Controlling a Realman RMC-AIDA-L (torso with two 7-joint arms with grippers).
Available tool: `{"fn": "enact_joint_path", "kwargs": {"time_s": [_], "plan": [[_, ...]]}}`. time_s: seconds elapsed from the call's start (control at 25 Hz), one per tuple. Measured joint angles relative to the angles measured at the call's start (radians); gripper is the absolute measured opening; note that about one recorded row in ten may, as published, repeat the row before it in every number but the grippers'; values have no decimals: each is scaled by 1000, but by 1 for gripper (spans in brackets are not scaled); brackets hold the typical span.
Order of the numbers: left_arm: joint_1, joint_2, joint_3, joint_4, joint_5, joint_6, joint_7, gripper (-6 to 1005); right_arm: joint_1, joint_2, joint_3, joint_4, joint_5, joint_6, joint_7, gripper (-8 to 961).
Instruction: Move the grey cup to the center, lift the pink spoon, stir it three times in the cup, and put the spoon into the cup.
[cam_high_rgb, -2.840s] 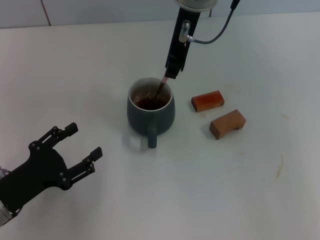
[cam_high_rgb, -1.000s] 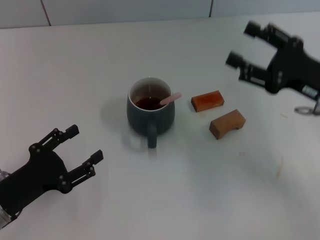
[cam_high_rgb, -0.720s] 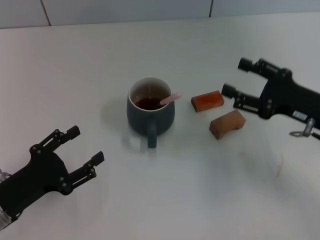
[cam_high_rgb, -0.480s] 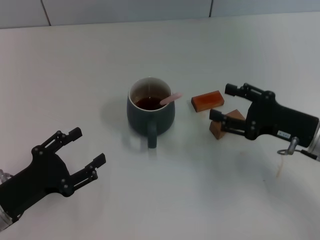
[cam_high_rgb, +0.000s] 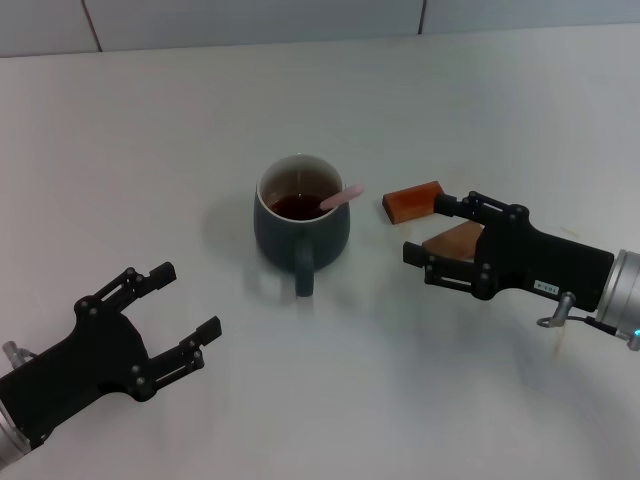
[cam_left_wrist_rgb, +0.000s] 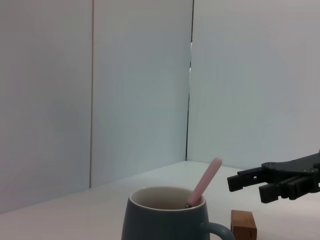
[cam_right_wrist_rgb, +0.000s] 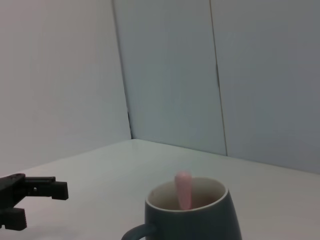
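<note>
Between open pincers, pink spoon (cam_high_rgb: 340, 197) rests in grey cup (cam_high_rgb: 300, 235).

Right gripper (cam_high_rgb: 430, 232) no longer standing above cup (cam_high_rgb: 301, 223) gripping spoon (cam_high_rgb: 340, 197); now swinging down from far right, coming in low, fingers spread, covering near block (cam_high_rgb: 450, 240) right of cup. Spoon now resting inside cup, leaning on right rim. Left gripper (cam_high_rgb: 180, 303) shifting slightly right.
</note>
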Motion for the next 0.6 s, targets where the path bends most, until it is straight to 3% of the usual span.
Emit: {"fn": "enact_joint_path", "kwargs": {"time_s": [0.6], "plan": [[-2, 0, 0, -2, -6, -6, 4, 813, 9, 7, 1, 4, -28, 33, -10, 804]]}}
